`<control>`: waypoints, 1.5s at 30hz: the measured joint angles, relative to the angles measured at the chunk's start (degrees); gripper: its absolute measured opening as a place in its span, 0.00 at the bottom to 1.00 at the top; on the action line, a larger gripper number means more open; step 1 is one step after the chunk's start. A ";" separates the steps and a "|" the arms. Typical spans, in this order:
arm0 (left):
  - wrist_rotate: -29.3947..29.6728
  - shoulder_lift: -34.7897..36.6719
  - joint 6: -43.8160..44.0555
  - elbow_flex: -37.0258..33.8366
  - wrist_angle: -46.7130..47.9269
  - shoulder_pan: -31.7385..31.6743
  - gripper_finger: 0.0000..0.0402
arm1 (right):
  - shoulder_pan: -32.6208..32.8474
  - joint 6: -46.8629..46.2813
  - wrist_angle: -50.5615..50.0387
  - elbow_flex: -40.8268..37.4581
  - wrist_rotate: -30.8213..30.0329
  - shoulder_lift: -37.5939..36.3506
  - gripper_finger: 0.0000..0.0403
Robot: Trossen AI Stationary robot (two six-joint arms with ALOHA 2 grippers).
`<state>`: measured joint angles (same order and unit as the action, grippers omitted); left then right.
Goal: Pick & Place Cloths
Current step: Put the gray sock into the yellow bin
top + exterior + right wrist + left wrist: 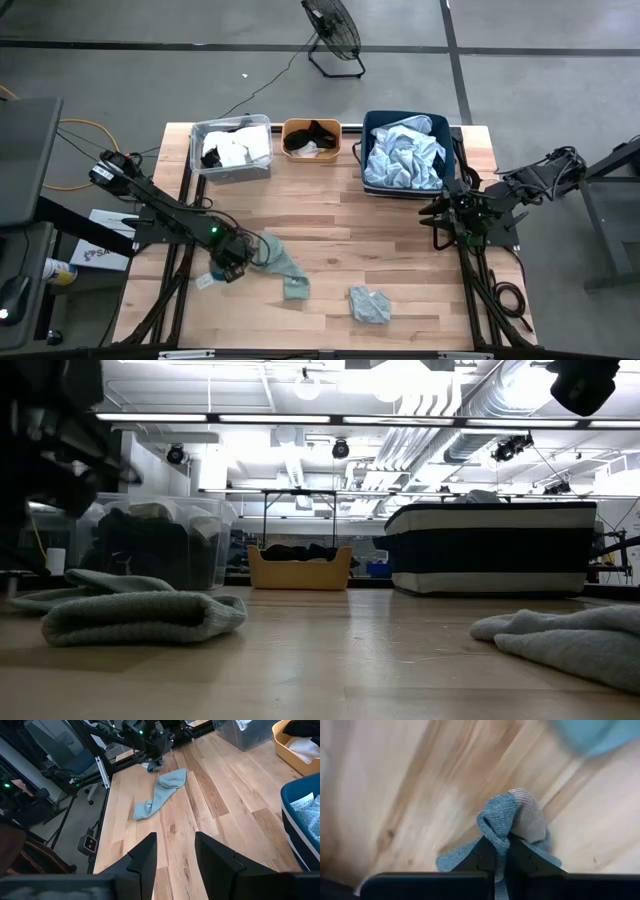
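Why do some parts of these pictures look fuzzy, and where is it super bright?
In the low view, the ceiling lights glare white, and the dark arm close by smears into blur. In the left wrist view, the blue patch in the corner is out of focus, while the pinched sock is sharp. The high view is evenly lit with soft shadows.

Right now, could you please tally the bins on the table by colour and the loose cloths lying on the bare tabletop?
Clear bin: 1
Orange bin: 1
Navy bin: 1
Cloths loose on the tabletop: 3, a blue one pinched by the left gripper, the other two grey-green and lying free
Total: 6
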<state>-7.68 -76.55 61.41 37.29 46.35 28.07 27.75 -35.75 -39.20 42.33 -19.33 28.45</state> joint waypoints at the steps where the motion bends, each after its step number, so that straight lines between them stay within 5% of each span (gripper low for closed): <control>1: 1.19 0.00 -0.47 1.18 0.55 0.00 0.02 | 0.00 0.00 0.00 0.00 0.01 0.00 0.31; 19: 23.81 0.02 -26.18 23.67 2.38 -11.27 0.01 | 0.00 0.00 0.00 0.00 0.00 0.01 0.31; 25: 22.21 0.07 -35.53 26.55 -3.07 -19.72 0.01 | 0.00 0.00 0.00 0.00 0.01 0.01 0.31; 36: 9.32 -2.90 -51.91 26.67 -21.90 -35.24 0.01 | 0.00 0.00 0.00 0.00 0.02 0.00 0.31; 45: 6.98 -10.43 -43.82 29.10 -26.01 -46.63 0.01 | 0.00 0.00 0.02 0.00 0.01 0.01 0.31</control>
<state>-0.70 -86.98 17.60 66.40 20.35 -18.56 27.75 -35.75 -39.18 42.33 -19.32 28.46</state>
